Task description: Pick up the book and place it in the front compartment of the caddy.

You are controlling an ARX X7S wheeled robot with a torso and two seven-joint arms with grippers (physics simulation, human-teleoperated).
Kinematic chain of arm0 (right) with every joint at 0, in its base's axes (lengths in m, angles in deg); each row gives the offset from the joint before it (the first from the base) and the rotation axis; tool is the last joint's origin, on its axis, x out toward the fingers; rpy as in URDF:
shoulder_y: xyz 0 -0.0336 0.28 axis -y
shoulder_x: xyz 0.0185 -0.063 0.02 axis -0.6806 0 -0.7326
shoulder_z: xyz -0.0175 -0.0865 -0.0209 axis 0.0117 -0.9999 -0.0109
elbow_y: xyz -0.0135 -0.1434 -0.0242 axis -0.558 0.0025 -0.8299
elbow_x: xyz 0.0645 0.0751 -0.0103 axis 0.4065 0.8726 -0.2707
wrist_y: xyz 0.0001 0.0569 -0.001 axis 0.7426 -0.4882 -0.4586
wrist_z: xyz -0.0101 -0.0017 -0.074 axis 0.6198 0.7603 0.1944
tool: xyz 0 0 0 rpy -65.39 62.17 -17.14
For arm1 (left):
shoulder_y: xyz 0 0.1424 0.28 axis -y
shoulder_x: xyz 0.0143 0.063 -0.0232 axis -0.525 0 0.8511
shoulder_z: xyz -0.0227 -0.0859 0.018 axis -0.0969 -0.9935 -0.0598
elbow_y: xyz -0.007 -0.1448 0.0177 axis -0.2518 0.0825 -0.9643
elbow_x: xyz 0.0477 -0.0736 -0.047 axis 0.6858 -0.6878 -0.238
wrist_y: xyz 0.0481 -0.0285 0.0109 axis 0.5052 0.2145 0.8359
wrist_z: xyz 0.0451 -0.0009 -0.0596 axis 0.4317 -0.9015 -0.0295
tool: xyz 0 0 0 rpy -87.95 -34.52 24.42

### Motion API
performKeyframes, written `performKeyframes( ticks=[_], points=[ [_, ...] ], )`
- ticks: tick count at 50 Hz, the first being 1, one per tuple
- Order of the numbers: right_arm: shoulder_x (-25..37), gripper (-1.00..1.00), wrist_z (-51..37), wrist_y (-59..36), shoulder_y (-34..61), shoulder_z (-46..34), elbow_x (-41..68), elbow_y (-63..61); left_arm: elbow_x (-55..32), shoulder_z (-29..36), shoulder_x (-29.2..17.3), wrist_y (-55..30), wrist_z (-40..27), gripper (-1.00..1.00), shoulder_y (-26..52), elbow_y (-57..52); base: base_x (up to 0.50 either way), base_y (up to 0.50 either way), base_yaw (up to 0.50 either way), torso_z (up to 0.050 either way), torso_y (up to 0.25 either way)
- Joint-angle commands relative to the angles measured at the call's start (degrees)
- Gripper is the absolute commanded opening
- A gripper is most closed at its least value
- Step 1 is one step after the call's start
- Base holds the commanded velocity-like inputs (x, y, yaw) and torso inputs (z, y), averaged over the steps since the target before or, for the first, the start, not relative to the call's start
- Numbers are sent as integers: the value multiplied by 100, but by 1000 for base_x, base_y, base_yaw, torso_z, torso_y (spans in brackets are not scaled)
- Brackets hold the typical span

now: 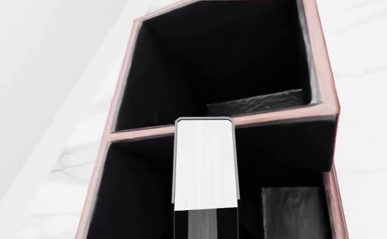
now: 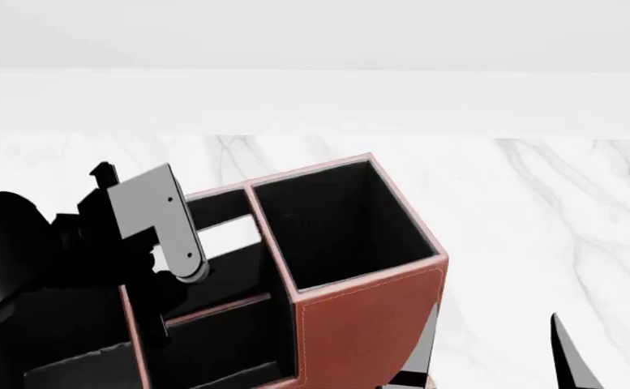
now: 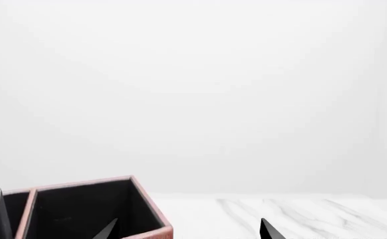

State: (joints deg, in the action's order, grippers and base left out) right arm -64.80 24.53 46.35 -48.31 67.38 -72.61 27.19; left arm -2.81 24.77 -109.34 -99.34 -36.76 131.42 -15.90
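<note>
My left gripper (image 1: 205, 225) is shut on the book (image 1: 205, 164), whose white page edge faces the left wrist camera. The book hangs over the red-brown caddy (image 1: 117, 99), its far end lying across the thin pale-edged cross divider (image 1: 143, 132) between two black-lined pockets. I cannot tell which of these is the front compartment. In the head view the left gripper (image 2: 179, 261) is over the caddy (image 2: 369, 324), with the book's white edge (image 2: 228, 237) beside it. My right gripper (image 3: 187, 231) is open and holds nothing, beside the caddy's tall end (image 3: 80, 209).
The caddy stands on a white marble table (image 2: 531, 211). Its tall square end pocket (image 2: 336, 227) is nearest the right gripper (image 2: 499, 356). A plain white wall rises behind the table.
</note>
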Motion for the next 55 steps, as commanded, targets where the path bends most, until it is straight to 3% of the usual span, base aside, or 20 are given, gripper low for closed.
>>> performKeyframes(
  ticks=[1, 55],
  points=[
    [-121, 100, 174, 85, -21, 110, -79, 26, 39, -280, 297, 438, 231, -100, 11, 558, 0, 0, 0, 0, 0],
    [-89, 100, 111, 79, 16, 14, -82, 124, 411, -178, 1026, 1809, 512, -100, -193, 2548, 0, 0, 0, 0, 1]
  ],
)
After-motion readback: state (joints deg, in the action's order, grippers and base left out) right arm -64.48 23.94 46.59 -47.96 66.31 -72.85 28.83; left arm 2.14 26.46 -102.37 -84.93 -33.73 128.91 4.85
